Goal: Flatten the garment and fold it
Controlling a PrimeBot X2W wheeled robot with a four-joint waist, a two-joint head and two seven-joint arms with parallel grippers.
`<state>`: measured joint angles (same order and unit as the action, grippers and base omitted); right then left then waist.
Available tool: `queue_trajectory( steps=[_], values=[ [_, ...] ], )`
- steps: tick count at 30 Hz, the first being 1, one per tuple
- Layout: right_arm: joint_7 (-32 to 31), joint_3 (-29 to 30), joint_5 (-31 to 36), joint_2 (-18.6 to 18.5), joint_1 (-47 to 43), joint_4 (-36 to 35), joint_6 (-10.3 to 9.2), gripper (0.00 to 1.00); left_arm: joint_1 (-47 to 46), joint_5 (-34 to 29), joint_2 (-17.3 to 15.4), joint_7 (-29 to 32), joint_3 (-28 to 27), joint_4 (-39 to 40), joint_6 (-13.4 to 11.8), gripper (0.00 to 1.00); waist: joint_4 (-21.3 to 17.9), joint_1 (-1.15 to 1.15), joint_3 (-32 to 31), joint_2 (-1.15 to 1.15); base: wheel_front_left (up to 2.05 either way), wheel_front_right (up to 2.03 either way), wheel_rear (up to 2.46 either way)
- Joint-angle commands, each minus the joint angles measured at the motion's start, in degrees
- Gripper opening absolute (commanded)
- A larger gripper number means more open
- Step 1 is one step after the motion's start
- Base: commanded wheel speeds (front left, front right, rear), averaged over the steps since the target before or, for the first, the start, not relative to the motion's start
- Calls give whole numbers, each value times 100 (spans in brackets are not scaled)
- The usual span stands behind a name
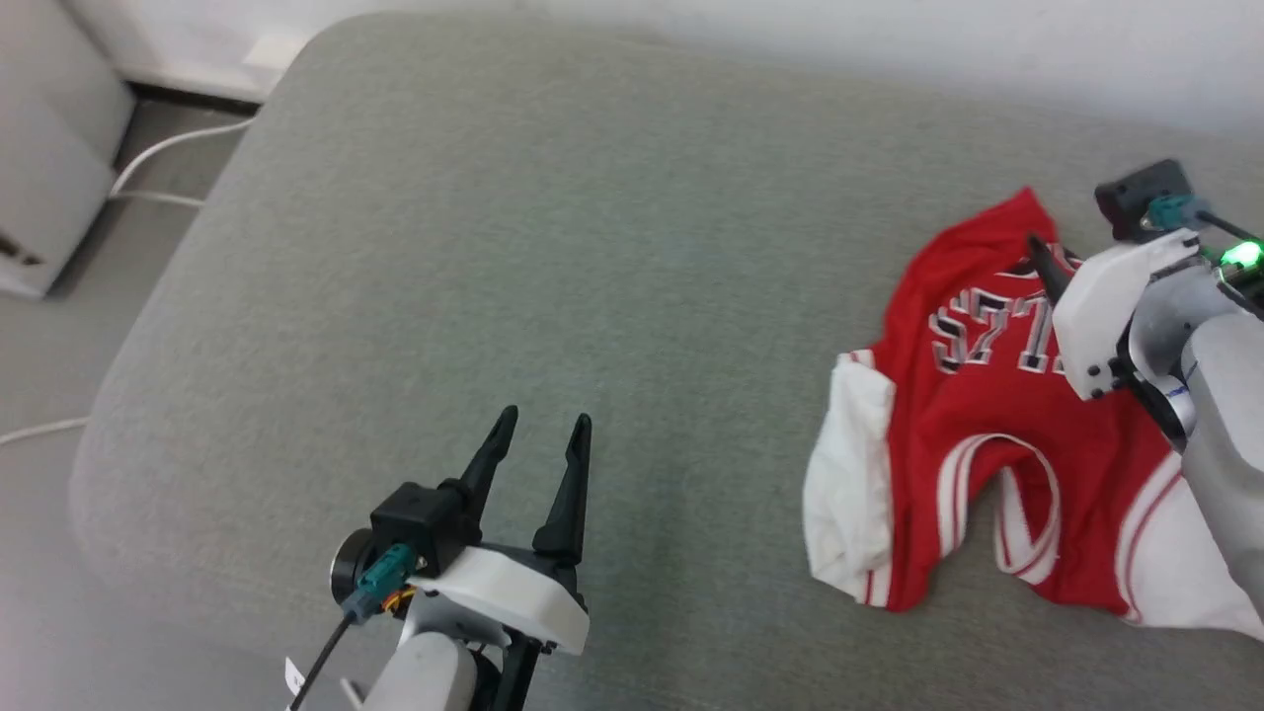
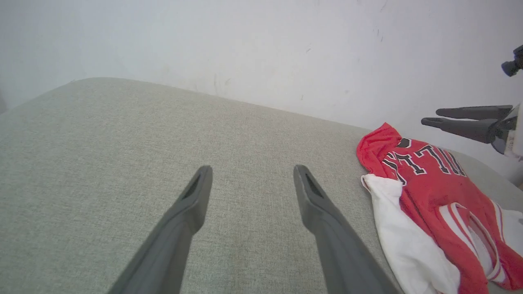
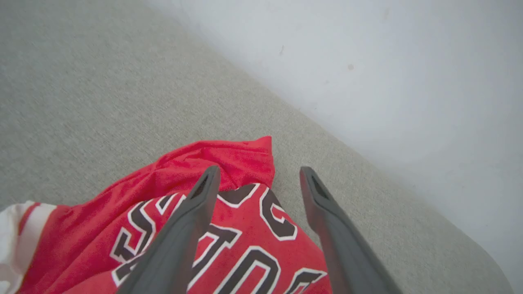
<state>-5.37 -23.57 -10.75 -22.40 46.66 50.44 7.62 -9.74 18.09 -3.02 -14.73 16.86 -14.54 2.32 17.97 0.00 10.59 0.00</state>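
Garment (image 1: 987, 434) crumpled; right tool (image 3: 259, 171) spread wide above it, empty.

Black, white-outlined block lettering (image 1: 992, 336) on the red garment (image 1: 987, 434), upside down, partly covered, "LLS" legible

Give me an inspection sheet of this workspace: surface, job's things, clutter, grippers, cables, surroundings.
Surface: grey fabric cushion, rounded corner.
Job's things: garment crumpled at the right, print side up, not yet flattened or folded.
Clutter: nothing seen.
Grippers: left gripper open above the cushion, apart from the garment; right gripper open above the garment's far corner, holding nothing.
Cables: white cable on the floor at the left.
Surroundings: pale wall behind; grey floor; pale cabinet at the left.
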Motion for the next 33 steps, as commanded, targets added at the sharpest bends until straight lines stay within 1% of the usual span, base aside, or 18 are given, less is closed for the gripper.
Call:
queue_trajectory(
  steps=[1,5,7,11,16,20,23,25,27,30,33],
  values=[
    [270,68,-86,26,-75,-91,-13,100,20,-7,14,-27,-14,50,15,100,-339,0,-232,0,0,0,0],
    [1210,272,-322,16,-375,-476,-13,100,101,-27,14,-27,-22,38,67,100,-748,0,-428,0,0,0,0],
    [1573,353,-187,-84,-566,-709,-13,100,122,-15,14,-27,-44,65,75,100,-954,0,-489,0,0,0,0],
    [1895,808,-240,-5,-1183,-1323,-13,100,188,-28,14,-27,-89,145,115,100,-1299,0,-611,0,0,0,0],
    [2002,1468,-263,297,-2374,-2483,-13,100,278,-55,-30,-12,-6,3,197,100,-1640,0,-717,0,0,0,0],
    [2022,1961,-172,784,-3419,-3369,-13,100,271,-61,-133,269,213,-78,302,100,-1861,0,-743,0,0,0,0],
    [2025,2407,-130,1242,-4041,-3820,-13,100,216,-67,-264,657,507,-89,401,100,-1994,0,-739,0,0,0,0],
    [1977,2599,-85,1482,-4324,-4049,-13,100,164,-60,-368,979,743,-75,449,100,-2091,0,-717,0,0,0,0],
    [1889,2704,-23,1614,-4495,-4234,-13,100,108,-29,-470,1290,968,-30,479,100,-2189,0,-683,0,0,0,0],
    [1736,2801,-4,1729,-4612,-4441,-13,100,19,35,-590,1673,1255,27,499,100,-2305,0,-614,0,0,0,0],
    [1614,2857,14,1779,-4641,-4575,-13,100,-93,4,-698,1861,1423,9,505,100,-2414,0,-525,0,0,0,0]
  ],
)
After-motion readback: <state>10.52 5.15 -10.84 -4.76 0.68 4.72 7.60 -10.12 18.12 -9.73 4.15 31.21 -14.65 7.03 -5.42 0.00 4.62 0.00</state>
